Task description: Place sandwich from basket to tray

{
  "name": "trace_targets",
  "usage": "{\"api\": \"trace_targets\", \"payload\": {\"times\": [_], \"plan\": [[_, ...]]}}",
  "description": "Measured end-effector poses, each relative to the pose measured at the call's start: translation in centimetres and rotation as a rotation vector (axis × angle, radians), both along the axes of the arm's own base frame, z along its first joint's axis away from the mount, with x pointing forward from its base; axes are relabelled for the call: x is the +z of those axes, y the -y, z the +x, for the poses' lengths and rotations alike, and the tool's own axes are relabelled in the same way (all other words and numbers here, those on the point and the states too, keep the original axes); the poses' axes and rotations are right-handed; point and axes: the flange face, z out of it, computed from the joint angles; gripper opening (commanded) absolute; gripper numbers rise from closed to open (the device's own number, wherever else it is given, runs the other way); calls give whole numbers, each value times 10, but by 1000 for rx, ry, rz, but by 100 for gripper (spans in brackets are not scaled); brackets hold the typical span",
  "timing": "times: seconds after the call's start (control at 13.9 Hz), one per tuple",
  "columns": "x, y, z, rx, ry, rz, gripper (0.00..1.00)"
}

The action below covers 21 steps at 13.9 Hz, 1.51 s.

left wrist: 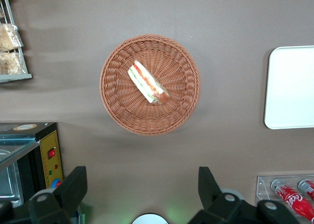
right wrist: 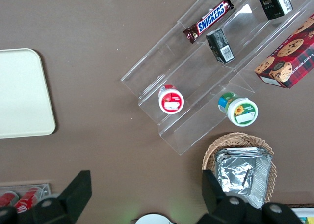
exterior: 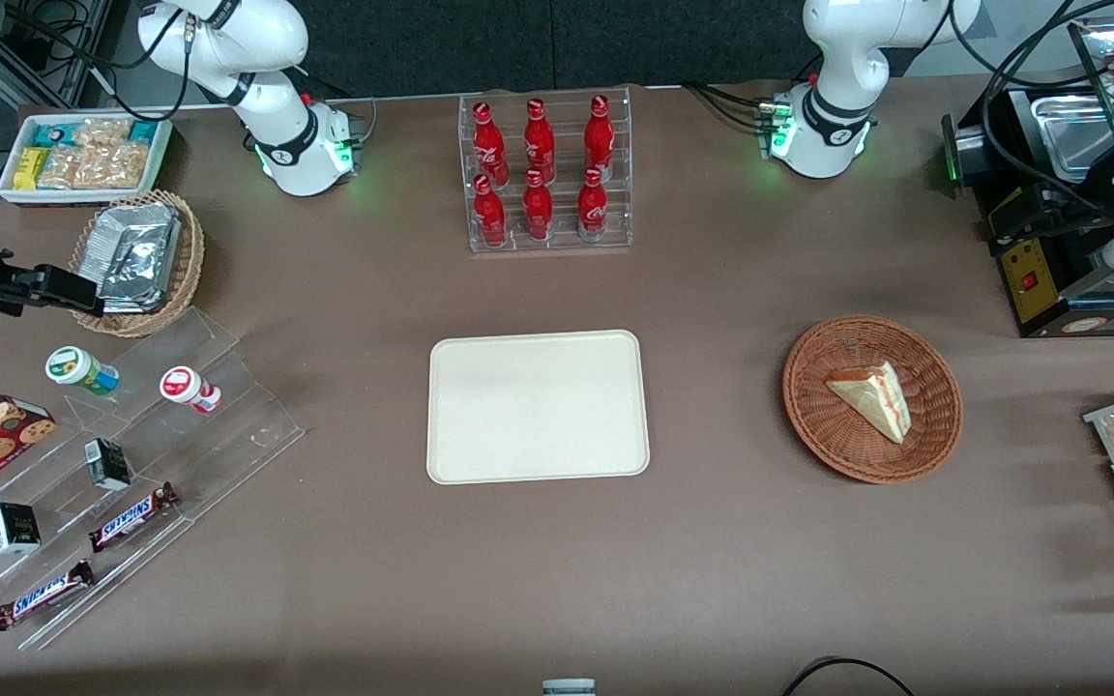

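The table (exterior: 731,541) carried the cream tray (exterior: 538,406), bare, with the wicker basket (left wrist: 149,84) beside it holding the sandwich (left wrist: 147,82). The gripper (left wrist: 142,189) hung high above the basket, jaws spread wide. Soft bread would probably crush or slip if pinched off-centre. Snickers bars (exterior: 134,515) were legible.

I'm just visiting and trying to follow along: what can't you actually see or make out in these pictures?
- Sandwich underside: hidden in both front and left wrist views, resting in the basket.
- Gripper: open, high above the table near the basket; the left wrist view's edge cuts off its body.
- Tray: partly cut off by the left wrist view's edge; whole in the front view.
- Bottle labels: too small to read in the front view.
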Motion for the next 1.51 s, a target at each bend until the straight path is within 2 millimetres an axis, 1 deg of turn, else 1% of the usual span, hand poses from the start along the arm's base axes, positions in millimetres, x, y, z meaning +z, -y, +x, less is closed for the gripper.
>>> {"api": "trace_targets", "payload": {"times": [0.36, 0.5, 0.65, 0.72, 0.86, 0.93, 1.08, 1.15, 1.37, 1.51], "plan": [[-4, -3, 0, 14, -17, 10, 100], [-18, -7, 7, 139, -44, 32, 100], [-44, -6, 24, 316, -71, 52, 100], [-60, -5, 33, 399, -79, 62, 100], [-98, -1, 49, 564, -60, 73, 100], [-117, 1, 54, 644, -43, 74, 100], [-149, 3, 55, 772, -33, 79, 100], [-161, 3, 55, 806, -27, 79, 100], [-198, 3, 53, 892, 15, 62, 100], [-225, 3, 46, 913, 24, 58, 100]]}}
